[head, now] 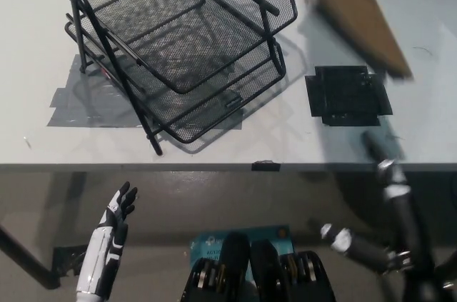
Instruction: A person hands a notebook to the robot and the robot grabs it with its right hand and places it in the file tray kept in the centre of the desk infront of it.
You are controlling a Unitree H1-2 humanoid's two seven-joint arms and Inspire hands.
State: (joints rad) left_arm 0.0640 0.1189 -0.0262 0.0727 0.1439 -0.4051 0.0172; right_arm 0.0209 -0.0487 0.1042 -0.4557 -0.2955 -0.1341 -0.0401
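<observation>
A brown notebook (359,13) comes in from the top right, blurred and slanted above the desk; whoever holds it is out of sight. The black wire-mesh file tray (178,38), with stacked tiers, stands on the white desk (271,141) at the upper middle. My black right hand (382,223) is at the lower right, reaching past the desk's front edge and well short of the notebook, blurred, with its fingers (390,177) spread apart and nothing in them. My white left hand (118,216) rests low at the lower left, fingers straight and apart.
A black square patch (348,95) lies on the desk right of the tray, under the notebook's near end. Grey tape strips (71,106) are stuck down left of the tray. The desk's front edge runs across the picture's middle, marked by a small black tab (265,166).
</observation>
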